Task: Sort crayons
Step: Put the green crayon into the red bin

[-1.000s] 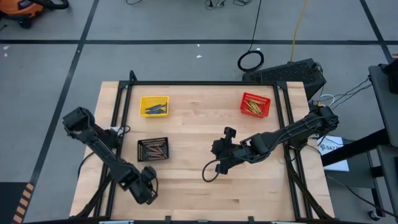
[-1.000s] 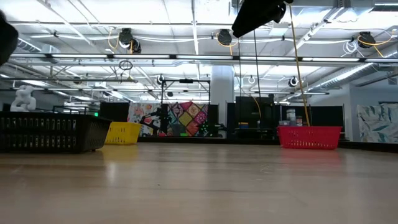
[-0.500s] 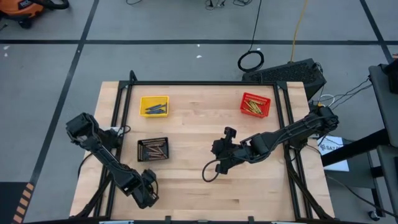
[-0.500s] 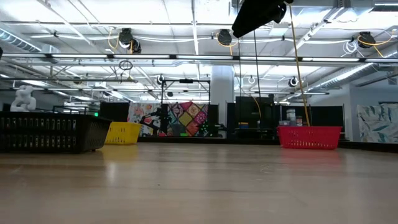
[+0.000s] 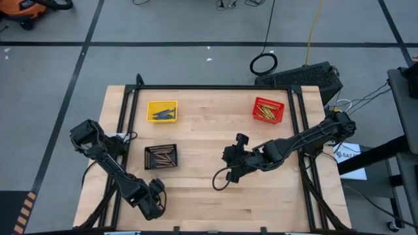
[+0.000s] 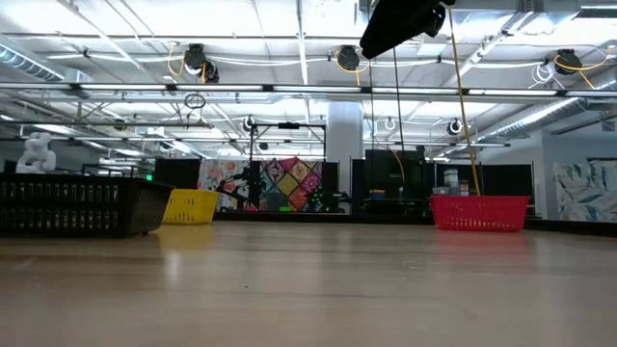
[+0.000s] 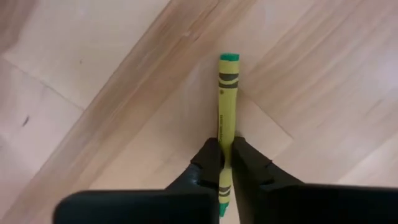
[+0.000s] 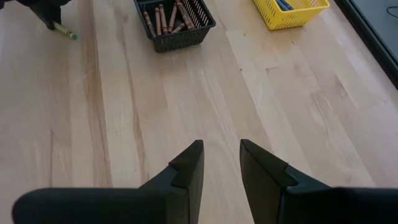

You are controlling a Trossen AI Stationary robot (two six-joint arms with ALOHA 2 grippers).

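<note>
Sorting looks nearly finished. No loose crayon shows on the tabletop (image 5: 209, 202), and only the one in the left hand (image 7: 225, 163) looks left to place. That hand, at the near left corner of the tabletop, is clenched on a yellow-green crayon (image 7: 226, 102), gripping it near its middle between the fingertips (image 7: 209, 162). The far part of the stick juts straight out ahead of the hand over the wood, green tip farthest away. Whether it rests on the surface or is just lifted, I cannot tell.

Beyond that hand, the black basket (image 5: 160, 156) holds brown crayons (image 8: 165, 16), and the yellow basket (image 5: 162, 110) farther off holds blue ones (image 5: 163, 114).

The right hand (image 8: 221, 163) hangs over mid-tabletop, released and empty. The red basket (image 5: 268, 109), well beyond it, holds the yellow-green crayons (image 5: 266, 112), so the held stick probably belongs there.
</note>
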